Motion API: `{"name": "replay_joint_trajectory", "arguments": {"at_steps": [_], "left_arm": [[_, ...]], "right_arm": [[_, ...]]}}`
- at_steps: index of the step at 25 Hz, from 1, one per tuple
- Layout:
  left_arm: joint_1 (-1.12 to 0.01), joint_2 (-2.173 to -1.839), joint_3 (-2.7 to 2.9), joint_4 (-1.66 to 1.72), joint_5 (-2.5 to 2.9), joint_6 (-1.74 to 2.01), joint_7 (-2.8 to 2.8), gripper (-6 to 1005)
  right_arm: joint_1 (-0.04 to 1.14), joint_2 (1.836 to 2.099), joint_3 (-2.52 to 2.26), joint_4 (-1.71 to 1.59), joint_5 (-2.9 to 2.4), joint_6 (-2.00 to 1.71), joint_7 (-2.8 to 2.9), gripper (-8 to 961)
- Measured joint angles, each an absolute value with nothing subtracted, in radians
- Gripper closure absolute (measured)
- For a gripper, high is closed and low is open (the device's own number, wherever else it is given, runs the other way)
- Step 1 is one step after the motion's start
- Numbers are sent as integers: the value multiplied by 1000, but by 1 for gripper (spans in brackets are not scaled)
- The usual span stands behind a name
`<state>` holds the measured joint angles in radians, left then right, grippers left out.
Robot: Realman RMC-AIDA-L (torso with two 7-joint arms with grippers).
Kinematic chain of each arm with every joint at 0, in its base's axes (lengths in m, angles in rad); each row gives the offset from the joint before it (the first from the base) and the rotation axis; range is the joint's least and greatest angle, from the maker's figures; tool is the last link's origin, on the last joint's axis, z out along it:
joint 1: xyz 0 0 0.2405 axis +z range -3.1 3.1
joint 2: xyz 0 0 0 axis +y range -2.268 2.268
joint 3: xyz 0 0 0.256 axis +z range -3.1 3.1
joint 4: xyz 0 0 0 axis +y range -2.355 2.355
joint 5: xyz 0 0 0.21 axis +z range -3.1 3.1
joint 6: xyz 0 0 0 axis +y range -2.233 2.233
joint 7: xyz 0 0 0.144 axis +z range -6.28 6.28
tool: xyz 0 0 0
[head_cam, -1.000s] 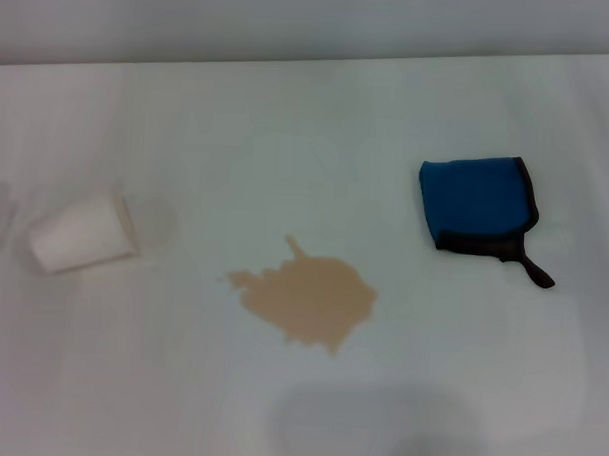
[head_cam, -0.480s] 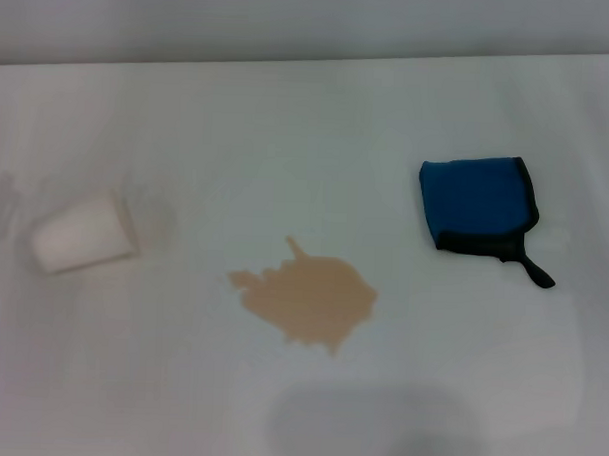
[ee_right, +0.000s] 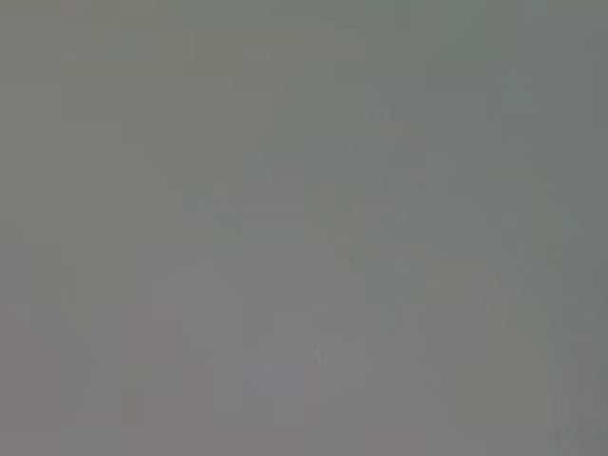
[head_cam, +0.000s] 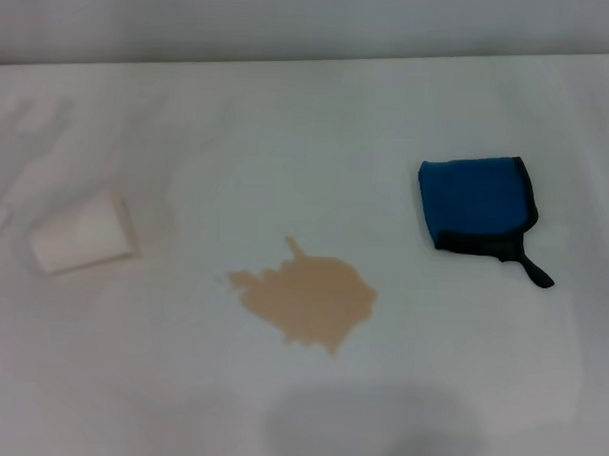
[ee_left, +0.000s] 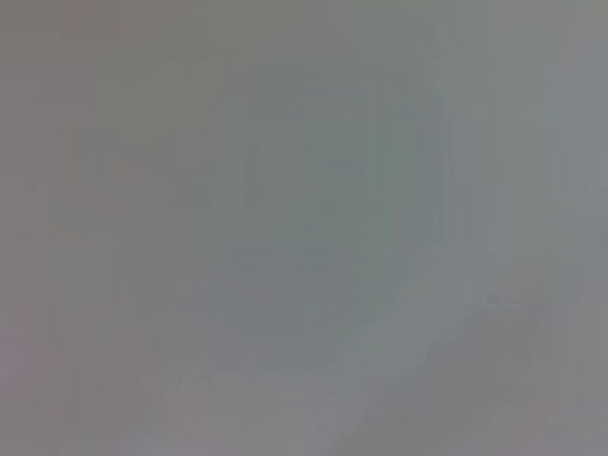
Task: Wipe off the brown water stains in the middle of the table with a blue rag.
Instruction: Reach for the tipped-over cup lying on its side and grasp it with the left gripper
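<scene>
Head view shows neither gripper, so their state cannot be told, with the blue rag [head_cam: 475,206] lying untouched right of the brown water stains [head_cam: 307,300] on the table [head_cam: 288,117], so fetching the rag likely comes first.

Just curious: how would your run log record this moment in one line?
stage: not started | blue rag: untouched, right of brown stain | white cup: tipped, left | tools: out of view

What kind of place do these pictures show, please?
Probably a plain test bench set up for a cleaning trial, not a home: a bare white table holding only a tipped white cup, a brown puddle and a folded blue rag.
</scene>
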<state>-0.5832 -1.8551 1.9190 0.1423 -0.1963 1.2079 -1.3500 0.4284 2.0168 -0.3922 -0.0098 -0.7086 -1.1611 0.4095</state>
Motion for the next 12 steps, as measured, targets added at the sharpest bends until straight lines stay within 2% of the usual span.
{"name": "replay_joint_trajectory", "arguments": {"at_steps": [4,9,11,12], "left_arm": [[-646,-1794,1919,142,-61,1213,-1436,165],[-743,-1688,1928,137,247,1209,-1621,177],[-743,-1688,1928,137,247,1209,-1621,184],[-783,-1649,1965,136,343,1211,-1683,187]], "right_arm": [[427,2017,-390,-9,-709,-1163,410,85],[418,2017,-390,-8,-709,-1164,410,85],[416,2017,-390,-8,-709,-1164,410,85],[416,2017,-389,-8,-709,-1164,410,85]]}}
